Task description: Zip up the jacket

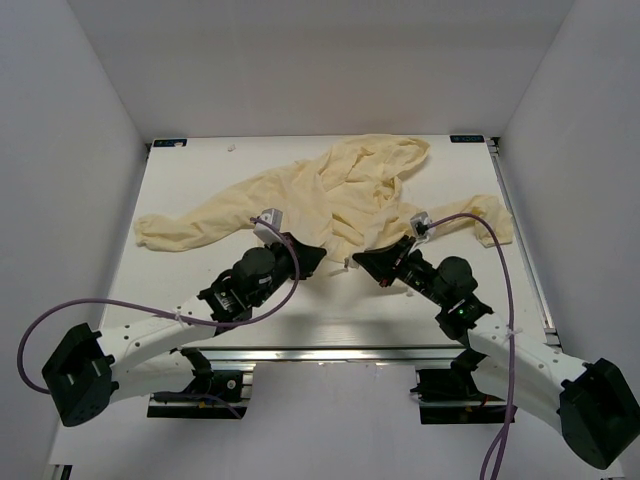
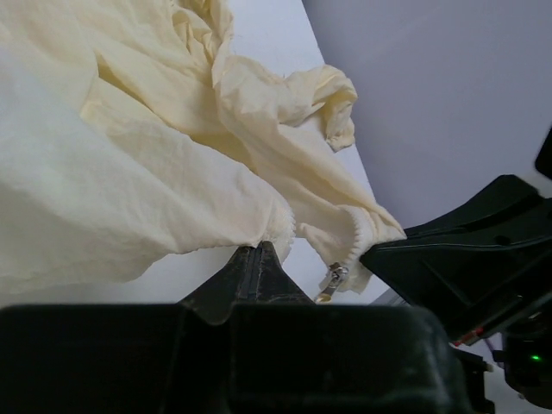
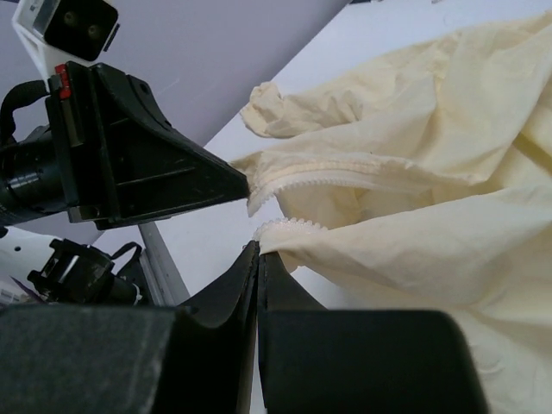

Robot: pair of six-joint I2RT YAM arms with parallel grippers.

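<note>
Left gripper (image 1: 316,259): arm angled inward, fingers pinching jacket (image 1: 330,195) hem. Right gripper (image 1: 360,262): mirrored, fingers pinching opposite front edge.

Top overhead — wrists close, sharing jacket (image 1: 300,195).

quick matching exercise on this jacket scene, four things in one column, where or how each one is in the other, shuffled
Things:
1. zipper pull
2. left end effector
3. hood
4. left-side sleeve

Places or states:
A. stretched out toward the left edge of the table
B. bunched at the table's far side
C. shut on the bottom hem of the jacket
D. metal, hanging loose beside the right end effector

Pairs: 1-D, 2-C, 3-B, 4-A
</note>
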